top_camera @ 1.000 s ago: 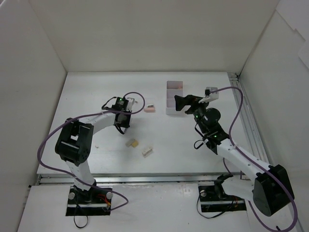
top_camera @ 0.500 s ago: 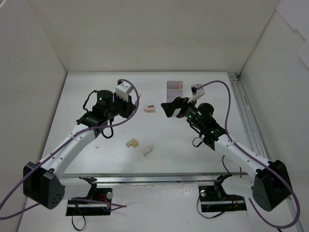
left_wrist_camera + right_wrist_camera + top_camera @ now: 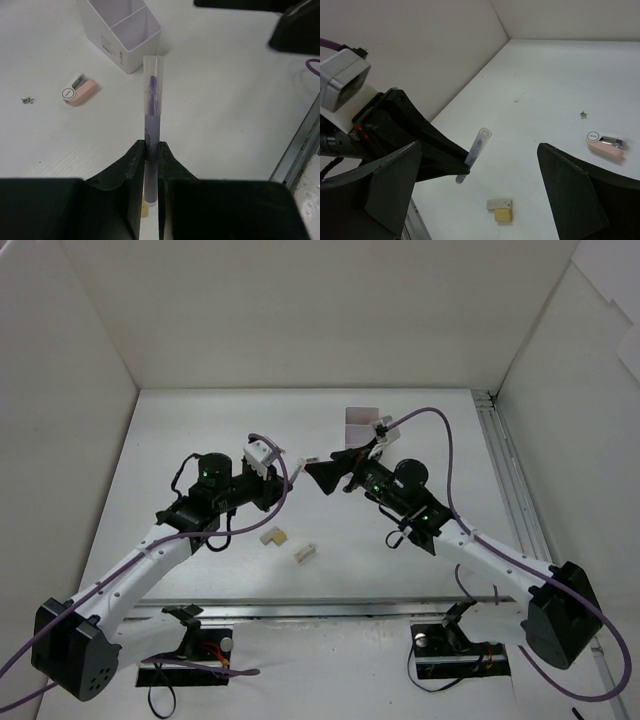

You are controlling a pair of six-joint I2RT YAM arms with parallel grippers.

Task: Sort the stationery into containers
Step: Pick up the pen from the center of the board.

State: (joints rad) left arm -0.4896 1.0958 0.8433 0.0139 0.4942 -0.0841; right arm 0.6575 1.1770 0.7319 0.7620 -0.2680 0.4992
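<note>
Clamped by its lower end in left pincer [image 3: 151, 150], raised above mid-desk: thin translucent tube [image 3: 151, 95], upright. Probably light, stiff, smooth plastic, so liable to slip or pivot. Best taken across the free upper half. Gaping wide just beside it: right pincer [image 3: 480, 185]. Farther back on the desk: white container [image 3: 135, 55].

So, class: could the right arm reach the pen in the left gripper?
Probably yes: the open right gripper faces the purple pen, its end free of the left gripper, nothing between.
</note>
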